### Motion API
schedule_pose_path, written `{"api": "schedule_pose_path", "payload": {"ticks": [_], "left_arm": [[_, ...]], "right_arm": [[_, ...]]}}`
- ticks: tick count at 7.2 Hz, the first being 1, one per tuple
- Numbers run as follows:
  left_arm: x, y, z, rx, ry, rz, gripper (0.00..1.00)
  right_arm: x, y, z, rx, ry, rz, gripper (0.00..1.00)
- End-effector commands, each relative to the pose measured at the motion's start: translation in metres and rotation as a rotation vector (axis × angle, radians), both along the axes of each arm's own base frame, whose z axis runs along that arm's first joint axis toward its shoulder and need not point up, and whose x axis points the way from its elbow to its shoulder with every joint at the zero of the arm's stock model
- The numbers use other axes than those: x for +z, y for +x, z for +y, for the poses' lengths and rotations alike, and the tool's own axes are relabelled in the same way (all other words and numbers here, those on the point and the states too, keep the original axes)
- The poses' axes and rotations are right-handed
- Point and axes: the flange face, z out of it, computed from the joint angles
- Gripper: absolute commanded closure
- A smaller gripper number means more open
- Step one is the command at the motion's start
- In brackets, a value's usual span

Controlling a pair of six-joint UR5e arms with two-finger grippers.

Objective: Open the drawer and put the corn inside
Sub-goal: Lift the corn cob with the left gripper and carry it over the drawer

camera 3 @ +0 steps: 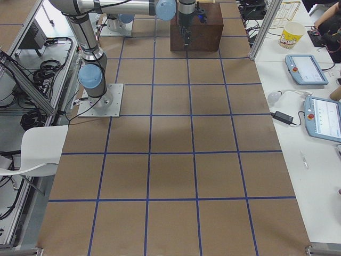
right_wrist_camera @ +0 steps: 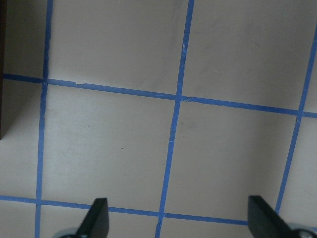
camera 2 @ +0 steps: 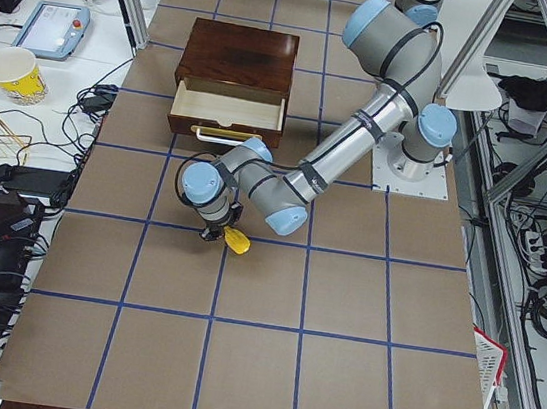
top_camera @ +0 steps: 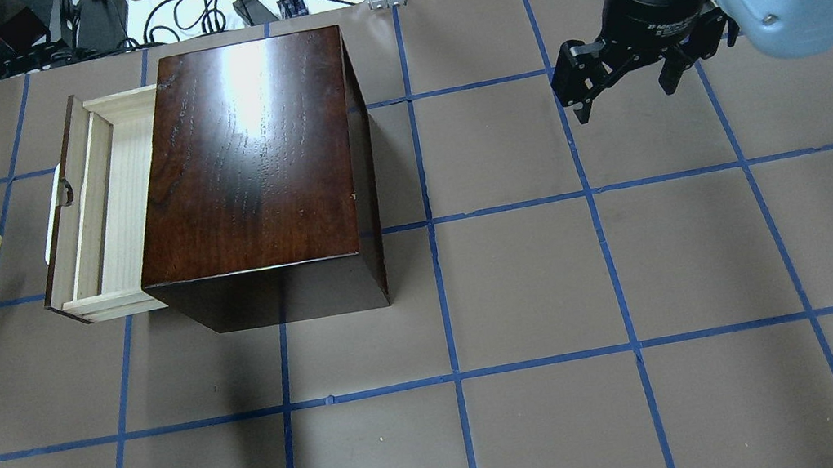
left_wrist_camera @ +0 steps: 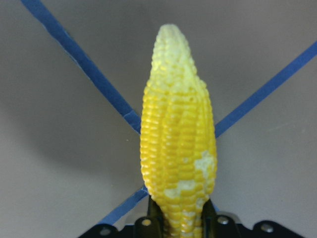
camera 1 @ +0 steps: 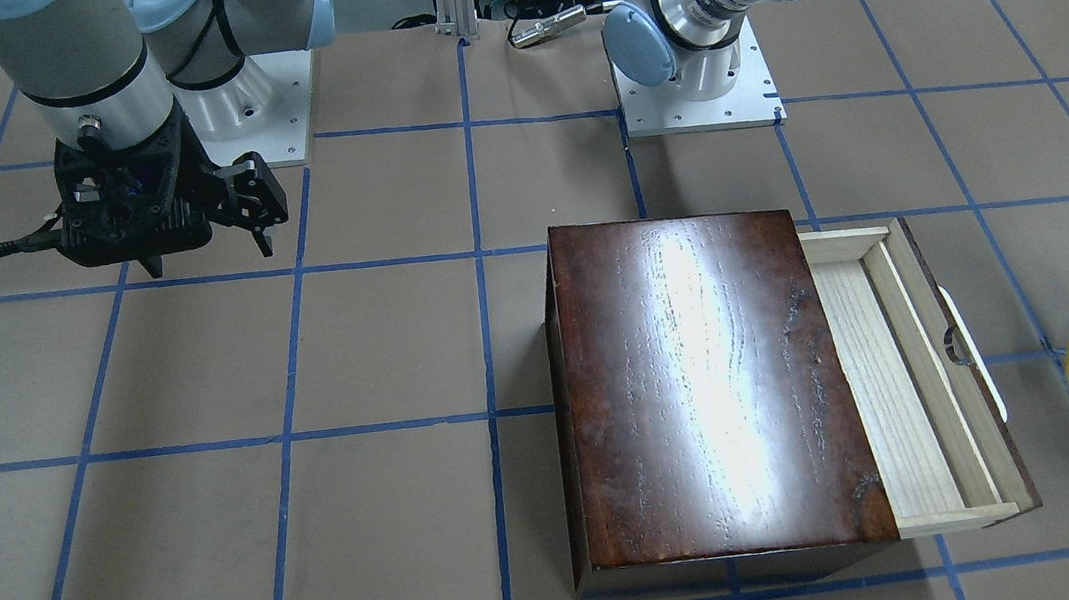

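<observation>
Your left gripper [left_wrist_camera: 181, 225] is clamped on the corn [left_wrist_camera: 178, 144] near its thick end, out beyond the drawer's [top_camera: 119, 204] white handle [top_camera: 53, 216]. The drawer stands part-way out of the box [top_camera: 247, 152]. Lift the cob over the front panel, line it up along the narrow tray, and lower it before releasing. Your right gripper [top_camera: 621, 84] hangs with fingers apart, well away from the box.
</observation>
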Motion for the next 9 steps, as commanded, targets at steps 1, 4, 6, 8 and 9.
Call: {"api": "schedule_pose_path", "payload": {"ticks": [1, 4, 6, 8, 9], "left_arm": [[0.06, -0.014, -0.01, 0.013, -0.046, -0.065, 1.0], [0.141, -0.076, -0.014, 0.142, -0.091, -0.114, 1.0], [0.18, -0.131, -0.015, 0.234, -0.107, -0.127, 1.0], [0.199, -0.195, -0.024, 0.302, -0.121, -0.131, 1.0], [0.204, -0.22, -0.027, 0.334, -0.12, -0.13, 1.0]], "right_arm": [[0.0, -0.002, 0.0, -0.003, 0.0, 0.0, 0.0], [0.0, 0.0, 0.0, 0.0, 0.0, 0.0, 0.0], [0.0, 0.0, 0.0, 0.0, 0.0, 0.0, 0.0], [-0.001, 0.0, 0.0, 0.0, 0.002, -0.001, 0.0], [0.0, 0.0, 0.0, 0.0, 0.0, -0.002, 0.0]]}}
